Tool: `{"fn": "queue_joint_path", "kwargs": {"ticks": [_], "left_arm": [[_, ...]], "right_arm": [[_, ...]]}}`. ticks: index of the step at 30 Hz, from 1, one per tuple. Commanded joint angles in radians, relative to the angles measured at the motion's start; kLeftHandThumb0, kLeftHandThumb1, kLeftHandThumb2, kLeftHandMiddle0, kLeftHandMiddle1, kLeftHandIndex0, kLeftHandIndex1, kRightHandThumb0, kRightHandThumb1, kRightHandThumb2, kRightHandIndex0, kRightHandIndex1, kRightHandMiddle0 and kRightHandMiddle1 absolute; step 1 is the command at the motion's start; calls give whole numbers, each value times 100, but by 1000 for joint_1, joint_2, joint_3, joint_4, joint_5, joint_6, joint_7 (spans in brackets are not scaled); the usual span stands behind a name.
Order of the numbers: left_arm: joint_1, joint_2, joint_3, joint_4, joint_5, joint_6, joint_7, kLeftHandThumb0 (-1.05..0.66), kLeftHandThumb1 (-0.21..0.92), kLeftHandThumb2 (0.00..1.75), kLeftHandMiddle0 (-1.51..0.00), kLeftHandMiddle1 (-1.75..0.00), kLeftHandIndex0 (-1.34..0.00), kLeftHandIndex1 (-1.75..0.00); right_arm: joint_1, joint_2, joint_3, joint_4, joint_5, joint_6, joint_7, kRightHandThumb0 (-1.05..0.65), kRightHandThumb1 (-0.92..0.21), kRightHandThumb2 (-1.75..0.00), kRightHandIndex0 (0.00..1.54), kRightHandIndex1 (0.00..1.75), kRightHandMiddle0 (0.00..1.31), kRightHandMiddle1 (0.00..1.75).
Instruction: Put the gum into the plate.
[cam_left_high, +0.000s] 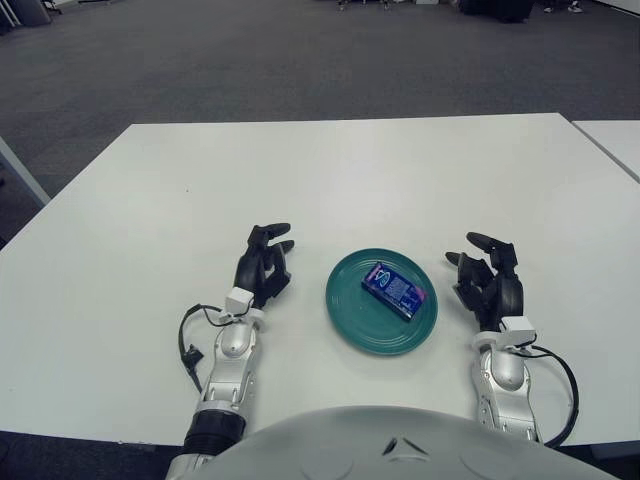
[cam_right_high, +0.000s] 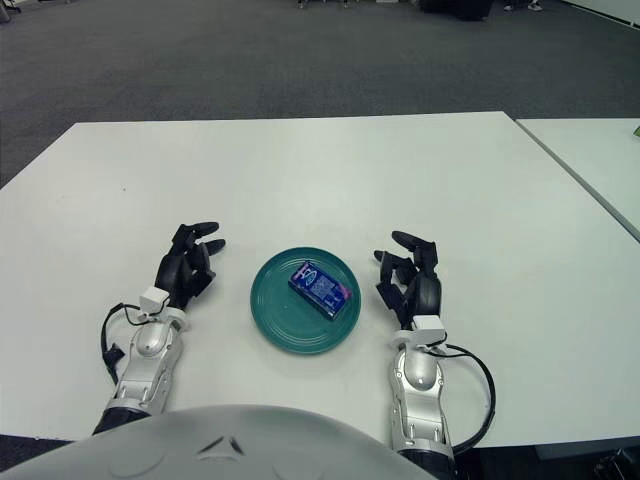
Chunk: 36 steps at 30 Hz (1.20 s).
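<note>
A blue gum pack (cam_left_high: 394, 289) lies inside the teal plate (cam_left_high: 350, 310) on the white table, slightly right of the plate's middle. My left hand (cam_left_high: 264, 262) shows just left of the plate, fingers relaxed and holding nothing. My right hand (cam_left_high: 488, 275) shows just right of the plate, fingers relaxed and holding nothing. Neither hand touches the plate or the gum. The gum also shows in the right eye view (cam_right_high: 320, 287).
The white table (cam_left_high: 330, 180) stretches wide beyond the plate. A second white table (cam_left_high: 612, 140) stands at the right, with a narrow gap between. Dark carpet floor lies beyond the far edge.
</note>
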Motion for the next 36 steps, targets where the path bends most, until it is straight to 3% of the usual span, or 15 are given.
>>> {"fn": "queue_joint_path", "kwargs": {"ticks": [1,8,13,23,36], "left_arm": [[47,-3,-15,42,5,39,-18,-77,92,94,-49,-119,-34,-136],[42,-28,-6,4,-30,43,-25,-85,92,97,-49,-129,-33,-146],[28,-51,9,21,-58,2,-21,-90,92,99,-50,-133,-34,-150],[12,-42,7,46,-41,-96,-42,-84,92,94,-54,-124,-34,-147],[18,-31,2,23,-41,-86,-74,-83,92,93,-54,-122,-34,-144]], "right_arm": [[72,3,-11,55,7,55,6,-48,-88,-73,51,83,12,123],[65,4,-10,62,0,57,8,-47,-87,-73,51,83,14,122],[63,4,-7,66,-5,55,8,-46,-87,-74,52,83,13,121],[62,10,0,65,-16,47,2,-45,-84,-78,53,84,11,121],[70,19,3,51,-21,50,-3,-46,-84,-78,54,87,13,126]]}}
